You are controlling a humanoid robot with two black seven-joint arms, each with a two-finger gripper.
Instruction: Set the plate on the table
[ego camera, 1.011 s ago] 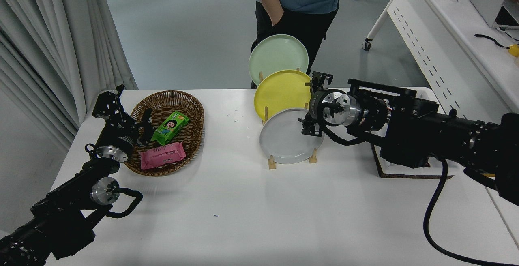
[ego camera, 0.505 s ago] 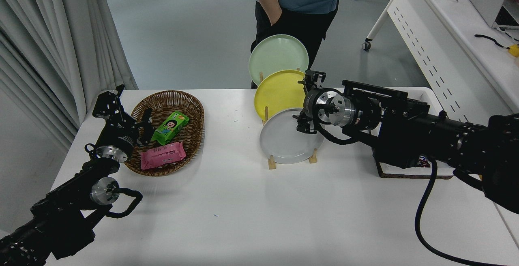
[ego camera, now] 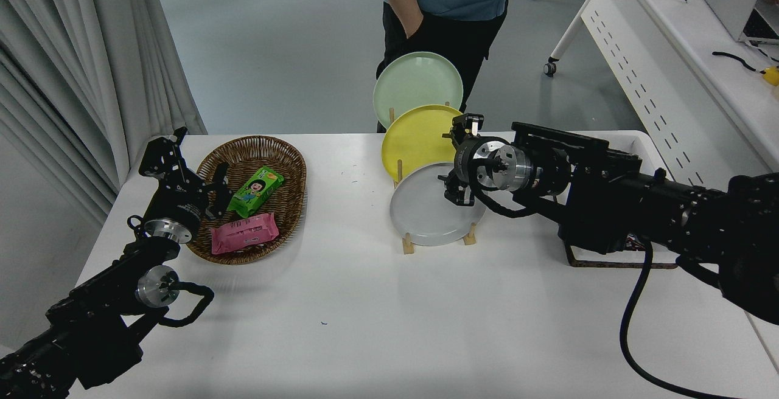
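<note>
Since a moment ago our right gripper (ego camera: 461,159) has slid left along the plate (ego camera: 429,210), now at its upper right rim. Fingers spread wide, one above, one below, gripping nothing. The plate stands upright in the wooden rack (ego camera: 408,244) on the table (ego camera: 365,326), before the yellow plate (ego camera: 417,140). Left gripper (ego camera: 201,189) sits parked over the basket (ego camera: 286,204), fingers spread

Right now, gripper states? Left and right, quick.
Left gripper: open, empty, parked over the wicker basket.
Right gripper: at the grey plate's right rim; open.
</note>
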